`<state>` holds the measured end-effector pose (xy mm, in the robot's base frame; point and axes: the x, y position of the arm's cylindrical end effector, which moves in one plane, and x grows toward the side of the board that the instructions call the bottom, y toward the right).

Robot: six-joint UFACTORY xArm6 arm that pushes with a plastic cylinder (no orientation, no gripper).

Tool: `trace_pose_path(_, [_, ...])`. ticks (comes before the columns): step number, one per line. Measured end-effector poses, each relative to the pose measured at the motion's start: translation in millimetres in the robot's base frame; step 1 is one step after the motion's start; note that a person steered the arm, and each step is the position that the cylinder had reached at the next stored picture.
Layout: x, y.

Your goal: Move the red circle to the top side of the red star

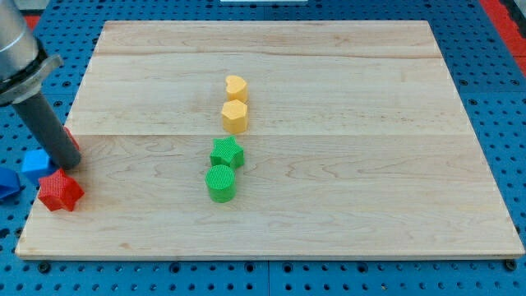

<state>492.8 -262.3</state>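
Note:
The red star [60, 191] lies at the board's left edge, near the view's bottom left. The red circle [75, 145] is just above it and mostly hidden behind my rod; only a red sliver shows on the rod's right side. My tip [71, 164] is down on the board against that red circle, just above and slightly right of the red star. The rod slants up to the view's top left.
A blue block [34, 164] sits left of my tip, and another blue block [6, 183] is partly cut off at the view's left edge. In the middle, top to bottom, are a yellow heart [236, 86], a yellow hexagon [234, 116], a green star [227, 153] and a green circle [220, 182].

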Motion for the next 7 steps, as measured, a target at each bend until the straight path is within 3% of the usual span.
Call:
trace_pose_path(1, [6,7])
trace_pose_path(2, [-14,38])
trace_pose_path(3, [-72,39])
trace_pose_path(4, [-107,-10])
trace_pose_path(6, [-103,-42])
trace_pose_path(7, [-77,-42])
